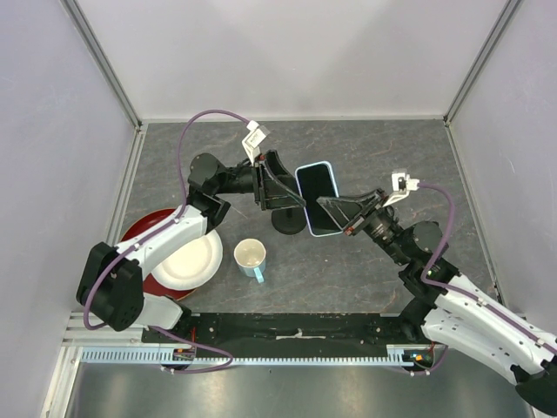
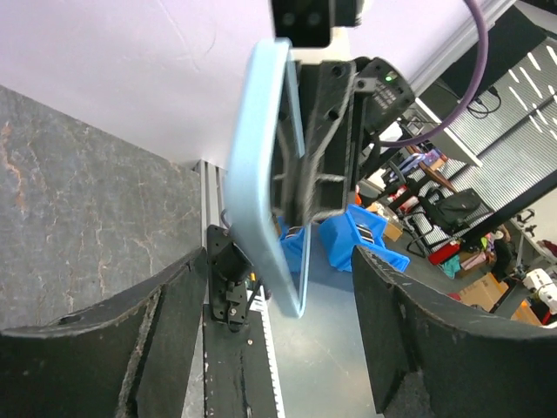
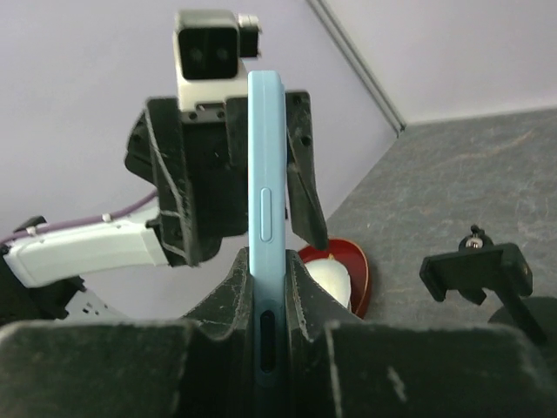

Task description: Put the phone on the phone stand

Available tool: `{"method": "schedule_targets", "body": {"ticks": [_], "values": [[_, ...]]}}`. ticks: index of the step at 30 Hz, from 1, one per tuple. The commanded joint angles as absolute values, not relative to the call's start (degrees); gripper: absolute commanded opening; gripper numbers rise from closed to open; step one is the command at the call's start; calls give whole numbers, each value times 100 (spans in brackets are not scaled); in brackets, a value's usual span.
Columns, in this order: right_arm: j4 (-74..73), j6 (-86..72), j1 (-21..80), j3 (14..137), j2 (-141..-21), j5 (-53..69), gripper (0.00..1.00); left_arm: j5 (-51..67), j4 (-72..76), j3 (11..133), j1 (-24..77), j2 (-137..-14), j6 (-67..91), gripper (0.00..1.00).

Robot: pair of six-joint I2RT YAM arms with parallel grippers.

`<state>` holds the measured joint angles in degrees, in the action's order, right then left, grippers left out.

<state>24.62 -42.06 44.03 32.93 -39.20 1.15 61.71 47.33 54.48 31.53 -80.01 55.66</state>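
The phone (image 1: 317, 193), with a black screen and light blue case, is held up above the table by my right gripper (image 1: 329, 211), which is shut on its lower end. In the right wrist view the phone (image 3: 265, 200) stands edge-on between the fingers (image 3: 309, 287). My left gripper (image 1: 290, 185) is open at the phone's left side. In the left wrist view the phone (image 2: 261, 183) hangs in the gap between its wide-apart fingers (image 2: 418, 331) without touching them. The black phone stand (image 1: 285, 224) sits below, mostly covered; its clamp (image 3: 477, 272) shows at right in the right wrist view.
A white cup (image 1: 251, 258) with a blue handle stands in front of the stand. A white plate (image 1: 187, 261) lies on a red plate (image 1: 144, 228) at the left. Grey walls enclose the table on three sides.
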Motion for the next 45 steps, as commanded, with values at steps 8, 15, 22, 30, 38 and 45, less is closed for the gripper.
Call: {"method": "schedule_targets", "body": {"ticks": [8, 15, 22, 30, 38, 45], "values": [[2375, -3762, 4421, 3656, -4175, 897, 0, 6434, 4527, 5678, 3120, -7814, 5133, 56], [2522, -3788, 4421, 3490, -3972, 861, 0, 6556, 5025, 5608, 3155, -7884, 5483, 60], [2795, -3832, 4421, 3454, -4131, 1081, 0, 6741, 5659, 5537, 3269, -7945, 5827, 52], [2821, -3788, 4421, 3551, -4306, 1230, 0, 6820, 5897, 5537, 3287, -7972, 5994, 41], [2874, -3823, 4412, 3595, -4447, 1380, 0, 6882, 6292, 5493, 3305, -7954, 6187, 41], [2725, -3771, 4412, 3656, -4438, 1353, 0, 6882, 6477, 5449, 3313, -7875, 6196, 15]]}}
